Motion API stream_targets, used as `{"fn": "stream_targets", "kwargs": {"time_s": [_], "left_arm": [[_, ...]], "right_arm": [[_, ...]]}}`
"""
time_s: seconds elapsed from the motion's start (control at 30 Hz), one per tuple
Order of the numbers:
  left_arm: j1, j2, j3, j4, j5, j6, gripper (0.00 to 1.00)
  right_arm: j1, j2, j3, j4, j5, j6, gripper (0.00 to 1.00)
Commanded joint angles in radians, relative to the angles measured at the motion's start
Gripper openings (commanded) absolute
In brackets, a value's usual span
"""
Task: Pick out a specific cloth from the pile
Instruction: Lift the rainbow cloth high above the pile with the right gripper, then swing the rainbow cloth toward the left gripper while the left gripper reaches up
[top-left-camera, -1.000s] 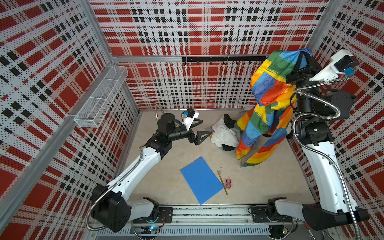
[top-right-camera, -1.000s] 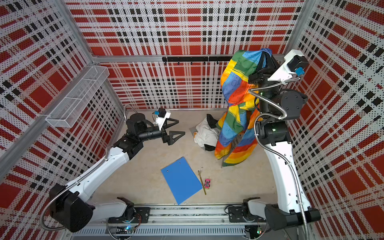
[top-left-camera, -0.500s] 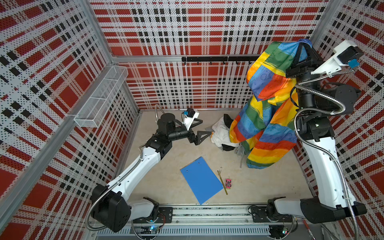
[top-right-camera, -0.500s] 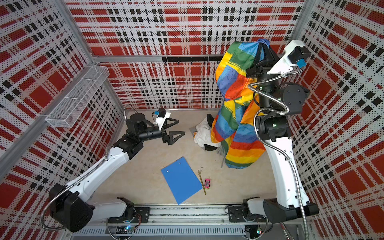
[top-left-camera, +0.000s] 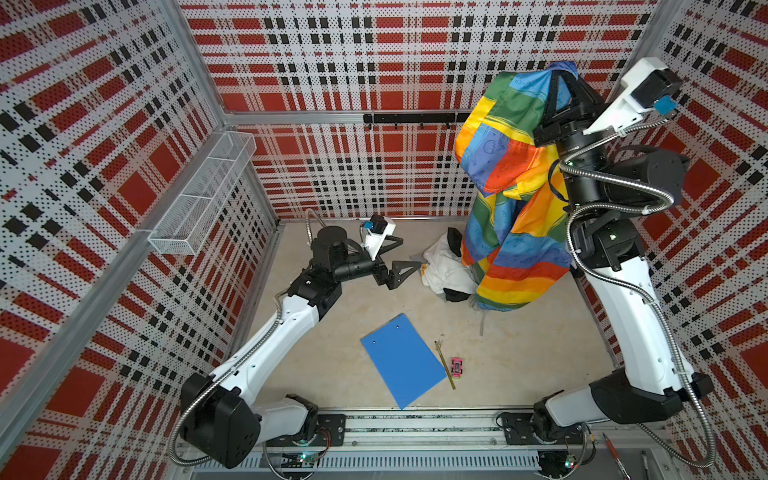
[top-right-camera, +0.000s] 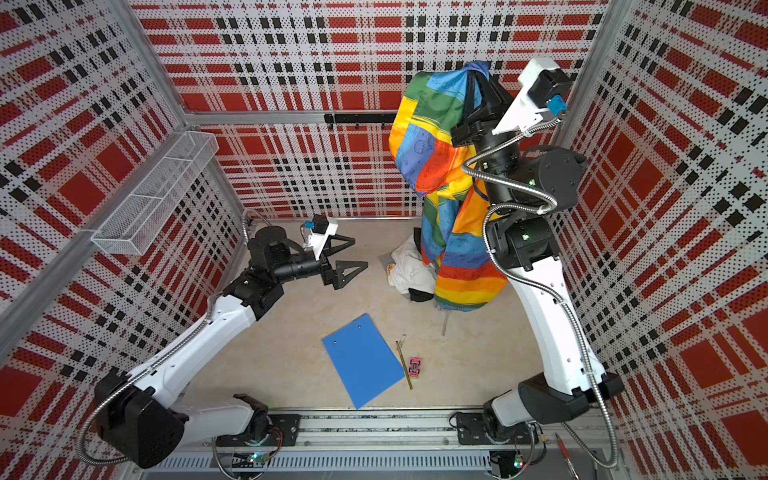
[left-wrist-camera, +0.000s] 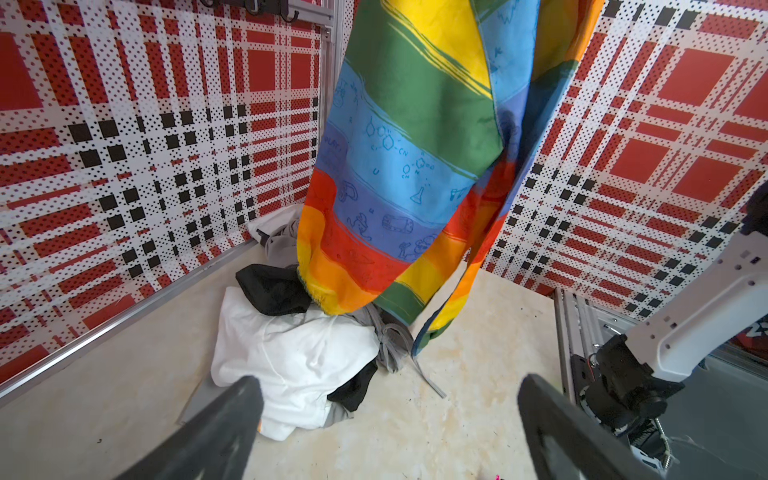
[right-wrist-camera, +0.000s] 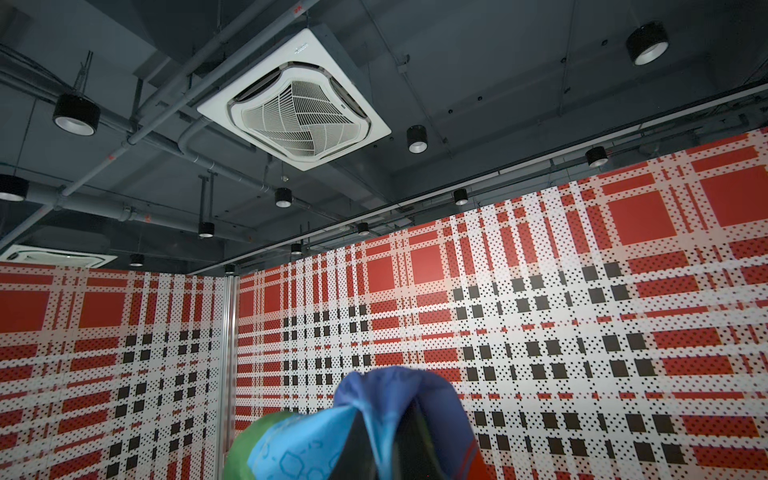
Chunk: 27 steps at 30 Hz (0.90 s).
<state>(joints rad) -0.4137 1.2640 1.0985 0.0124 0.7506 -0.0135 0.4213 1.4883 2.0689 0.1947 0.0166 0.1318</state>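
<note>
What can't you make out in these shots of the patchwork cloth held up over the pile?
Tips of the right gripper: wrapped in the cloth, both top views and right wrist view.
Part of the pile: behind the hanging cloth, both top views.
Whether the hem touches the pile: overlap in the left wrist view.
The pink item: too small, both top views.

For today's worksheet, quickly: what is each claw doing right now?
Left claw: open, holding nothing.
Right claw: shut on the cloth.
</note>
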Motion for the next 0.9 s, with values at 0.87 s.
{"fn": "stream_targets", "kwargs": {"time_s": [0.87], "left_arm": [[0.236,-0.129,-0.07,0.2,0.056,-0.114,0.99]], "right_arm": [[0.288,0.258,0.252,0.146,0.103,-0.134,0.08]]}}
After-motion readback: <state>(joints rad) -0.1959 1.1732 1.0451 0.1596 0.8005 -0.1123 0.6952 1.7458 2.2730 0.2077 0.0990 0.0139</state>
